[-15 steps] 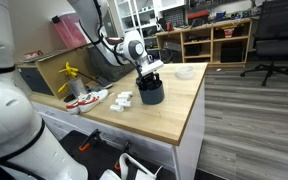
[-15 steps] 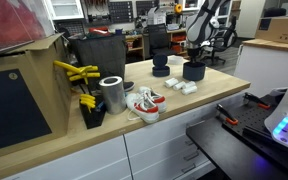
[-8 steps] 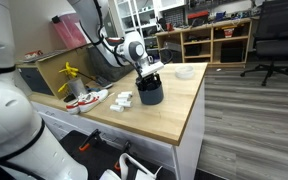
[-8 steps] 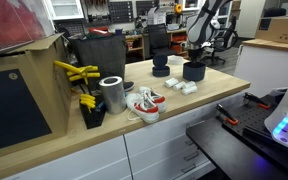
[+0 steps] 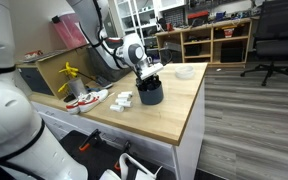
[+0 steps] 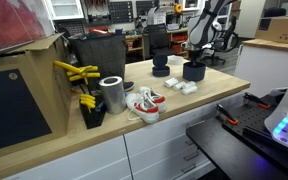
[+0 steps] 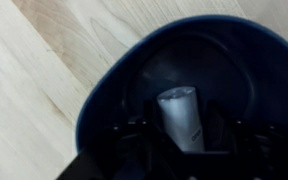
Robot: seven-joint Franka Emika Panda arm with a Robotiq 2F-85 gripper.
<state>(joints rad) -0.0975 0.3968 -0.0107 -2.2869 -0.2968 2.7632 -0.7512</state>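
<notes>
A dark blue cup (image 5: 151, 93) (image 6: 193, 70) stands on the wooden table (image 5: 174, 115). My gripper (image 5: 149, 74) (image 6: 194, 55) reaches down into it from above. In the wrist view the cup's rim (image 7: 102, 105) fills the middle and right of the frame, and a white cylinder (image 7: 179, 112) stands upright inside it. My gripper (image 7: 181, 128) has one dark finger close on either side of the cylinder. The cup's dark inside hides whether the fingers touch the cylinder.
Small white blocks (image 5: 123, 99) (image 6: 180, 88) lie beside the cup, and a white bowl (image 5: 185, 72) sits behind it. A pair of sneakers (image 6: 144, 102), a metal can (image 6: 112, 93) and yellow tools (image 6: 76, 72) stand further along. Another dark cup (image 6: 160, 67) is nearby.
The arm has sunk slightly; the cup stays where it was.
</notes>
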